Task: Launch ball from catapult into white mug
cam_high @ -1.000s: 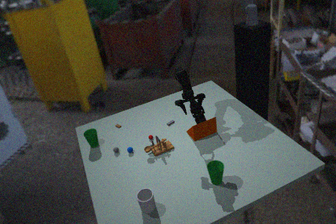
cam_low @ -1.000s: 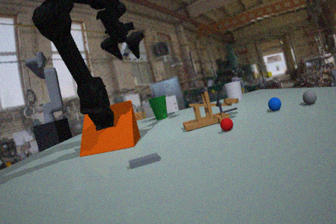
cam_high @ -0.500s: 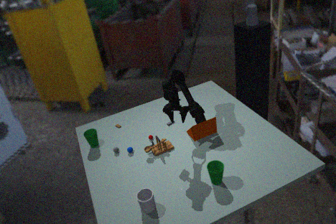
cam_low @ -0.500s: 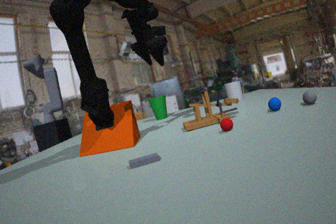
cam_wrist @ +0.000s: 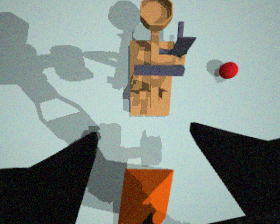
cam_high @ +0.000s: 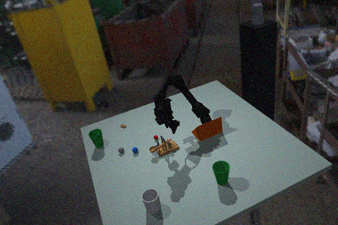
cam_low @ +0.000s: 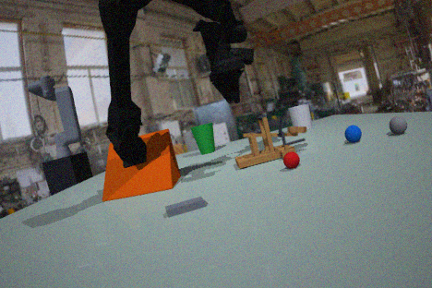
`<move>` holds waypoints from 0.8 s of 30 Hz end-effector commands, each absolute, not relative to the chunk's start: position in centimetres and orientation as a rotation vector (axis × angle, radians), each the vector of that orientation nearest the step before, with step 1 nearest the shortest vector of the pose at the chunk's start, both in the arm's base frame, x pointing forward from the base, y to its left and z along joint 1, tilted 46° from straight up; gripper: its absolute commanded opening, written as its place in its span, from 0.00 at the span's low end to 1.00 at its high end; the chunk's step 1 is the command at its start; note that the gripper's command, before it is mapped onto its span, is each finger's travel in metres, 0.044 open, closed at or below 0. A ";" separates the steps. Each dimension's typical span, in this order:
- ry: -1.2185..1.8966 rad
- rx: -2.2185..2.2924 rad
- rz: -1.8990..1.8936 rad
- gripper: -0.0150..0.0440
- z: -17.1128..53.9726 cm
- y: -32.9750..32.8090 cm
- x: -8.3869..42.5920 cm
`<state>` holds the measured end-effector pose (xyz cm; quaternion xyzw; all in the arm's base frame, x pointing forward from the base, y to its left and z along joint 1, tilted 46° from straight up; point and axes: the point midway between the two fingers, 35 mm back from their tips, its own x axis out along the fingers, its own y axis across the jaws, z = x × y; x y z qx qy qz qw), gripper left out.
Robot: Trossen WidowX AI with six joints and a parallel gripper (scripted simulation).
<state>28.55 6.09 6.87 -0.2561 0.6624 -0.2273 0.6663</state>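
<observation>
While the catapult sits unloaded, claw hangs above it, spread and empty, probably to free it for grabbing. Red ball rests beside catapult, likely the ammo.

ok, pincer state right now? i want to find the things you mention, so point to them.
Pincer (cam_high: 175, 132) (cam_low: 234, 102) (cam_wrist: 145, 131): open, fingers wide apart, holding nothing, above the table by the wooden catapult (cam_high: 168, 148) (cam_low: 266, 155) (cam_wrist: 142, 105).
</observation>
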 end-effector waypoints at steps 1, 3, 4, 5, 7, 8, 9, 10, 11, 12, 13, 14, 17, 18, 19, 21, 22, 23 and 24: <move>1.501 -0.580 -0.646 1.00 6.6 3.1 29.8; 1.501 -0.580 -0.652 1.00 6.6 3.0 29.8; 1.501 -0.580 -0.652 1.00 6.6 3.0 29.8; 1.501 -0.580 -0.652 1.00 6.6 3.0 29.8; 1.501 -0.580 -0.651 1.00 6.4 2.8 29.8; 1.501 -0.580 -0.651 1.00 5.8 2.3 29.9; 1.500 -0.580 -0.651 1.00 4.9 1.4 29.9; 1.500 -0.580 -0.652 1.00 3.9 0.5 29.8; 1.500 -0.581 -0.653 1.00 3.4 0.0 29.7; 1.499 -0.581 -0.653 1.00 3.2 -0.2 29.7; 1.499 -0.581 -0.653 1.00 3.2 -0.2 29.7; 1.499 -0.581 -0.653 1.00 3.2 -0.2 29.7; 1.499 -0.581 -0.653 1.00 3.2 -0.2 29.7; 1.499 -0.581 -0.653 1.00 3.1 -0.3 29.7; 1.499 -0.581 -0.653 1.00 3.0 -0.4 29.7; 1.499 -0.581 -0.653 1.00 2.8 -0.6 29.7; 1.499 -0.581 -0.653 1.00 2.7 -0.7 29.7; 1.499 -0.581 -0.653 1.00 2.5 -0.8 29.7; 1.499 -0.581 -0.653 1.00 2.4 -0.9 29.7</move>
